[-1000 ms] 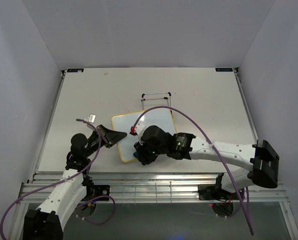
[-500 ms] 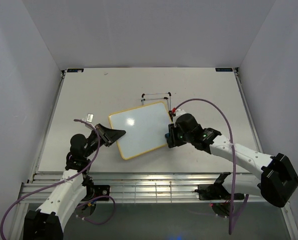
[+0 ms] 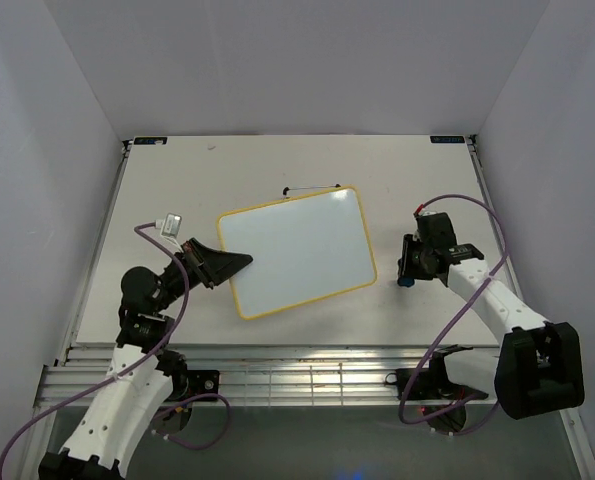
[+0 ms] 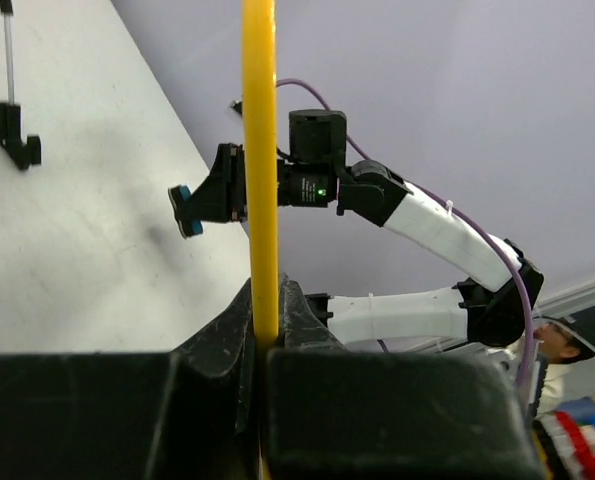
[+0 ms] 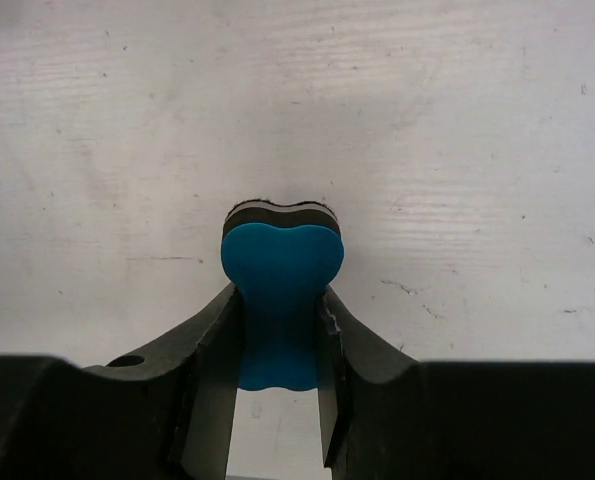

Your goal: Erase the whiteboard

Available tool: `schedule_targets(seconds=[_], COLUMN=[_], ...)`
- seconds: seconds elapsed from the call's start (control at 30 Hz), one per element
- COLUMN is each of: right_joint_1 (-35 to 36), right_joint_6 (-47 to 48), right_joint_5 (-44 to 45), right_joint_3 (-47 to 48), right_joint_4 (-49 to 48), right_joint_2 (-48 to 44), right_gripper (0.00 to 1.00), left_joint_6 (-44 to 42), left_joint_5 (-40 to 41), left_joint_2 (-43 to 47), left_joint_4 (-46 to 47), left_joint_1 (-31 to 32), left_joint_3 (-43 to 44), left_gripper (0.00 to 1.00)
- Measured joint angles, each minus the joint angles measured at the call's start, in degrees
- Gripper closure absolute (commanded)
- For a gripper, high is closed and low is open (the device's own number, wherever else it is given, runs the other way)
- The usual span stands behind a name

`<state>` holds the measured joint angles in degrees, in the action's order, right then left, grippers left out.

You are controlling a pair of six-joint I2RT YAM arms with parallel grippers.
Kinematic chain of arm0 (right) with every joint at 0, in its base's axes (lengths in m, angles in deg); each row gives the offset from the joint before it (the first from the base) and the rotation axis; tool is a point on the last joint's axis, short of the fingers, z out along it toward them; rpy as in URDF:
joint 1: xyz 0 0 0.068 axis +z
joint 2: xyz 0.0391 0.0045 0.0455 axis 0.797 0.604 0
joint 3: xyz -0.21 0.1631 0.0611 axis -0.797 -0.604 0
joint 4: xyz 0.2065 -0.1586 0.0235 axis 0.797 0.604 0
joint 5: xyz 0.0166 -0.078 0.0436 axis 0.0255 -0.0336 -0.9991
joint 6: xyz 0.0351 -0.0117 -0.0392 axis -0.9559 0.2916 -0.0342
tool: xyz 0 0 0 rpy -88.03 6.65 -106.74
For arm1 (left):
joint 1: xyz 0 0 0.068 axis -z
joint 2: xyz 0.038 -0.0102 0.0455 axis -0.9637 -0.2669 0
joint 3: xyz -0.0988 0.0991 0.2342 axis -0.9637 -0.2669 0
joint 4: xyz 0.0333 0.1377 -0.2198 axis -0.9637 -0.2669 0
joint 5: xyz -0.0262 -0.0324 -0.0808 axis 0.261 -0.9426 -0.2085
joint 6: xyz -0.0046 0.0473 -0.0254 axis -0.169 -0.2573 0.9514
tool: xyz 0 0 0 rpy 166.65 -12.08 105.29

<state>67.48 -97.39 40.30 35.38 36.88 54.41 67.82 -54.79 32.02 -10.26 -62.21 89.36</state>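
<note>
now that the right gripper (image 3: 407, 272) has pulled away to its own side, closed on the blue eraser (image 5: 280, 265), the whiteboard (image 3: 297, 250) lies well apart on its left, looking clean, its yellow edge pinched in the left gripper (image 3: 235, 264); wiping seems finished.

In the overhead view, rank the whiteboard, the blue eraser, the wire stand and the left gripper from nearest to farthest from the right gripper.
1. blue eraser, clamped between the fingers of the right gripper.
2. whiteboard, just to its left, not touching.
3. wire stand, behind the whiteboard's far edge.
4. left gripper, pinching the whiteboard's left edge.
</note>
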Motion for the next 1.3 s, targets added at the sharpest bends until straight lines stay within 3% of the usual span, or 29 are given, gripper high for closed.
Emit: schedule_targets(seconds=[0.13,0.2,0.33,0.4,0.63,0.77,1.07,1.17,1.3], right_joint_1=[-1.07,-0.92,-0.92,-0.9,-0.9,-0.9,-0.9,-0.9,-0.9], right_joint_6=[0.79,0.92,0.94,0.94,0.9,1.16,1.79,1.77,1.68], right_joint_5=[-0.35,-0.35,-0.09,0.31,1.42,1.49,2.05,1.46,0.07], right_joint_3=[0.0,0.0,0.02,0.17,0.79,1.66,3.08,3.1,4.31], right_joint_4=[1.38,1.38,1.18,1.16,1.14,1.22,2.54,4.37,7.08], right_joint_2=[-0.57,-0.5,1.86,4.2,6.43,6.4,5.6,1.57,-7.45], right_gripper=[0.92,0.84,0.77,0.65,0.53,0.37,0.36,0.35,0.27], left_joint_6=[-6.27,-10.14,-18.69,-21.97,-29.55,-31.43,-32.57,-32.11,-30.82], left_joint_5=[0.61,1.77,7.69,10.45,15.06,14.82,9.49,6.84,3.08], left_joint_2=[0.92,0.33,-1.9,-2.82,-6.32,-9.62,-17.92,-20.28,-25.4], left_joint_4=[-6.82,-11.69,-23.91,-27.78,-34.4,-34.56,-26.45,-21.42,-9.75], left_joint_1=[0.02,0.04,0.15,0.15,0.13,0.13,0.13,0.13,0.13], left_joint_3=[6.23,9.68,17.35,20.0,23.85,23.85,23.89,23.89,23.74], left_gripper=[1.0,1.0,1.0,1.0,1.0,1.0,1.0,1.0,1.0])
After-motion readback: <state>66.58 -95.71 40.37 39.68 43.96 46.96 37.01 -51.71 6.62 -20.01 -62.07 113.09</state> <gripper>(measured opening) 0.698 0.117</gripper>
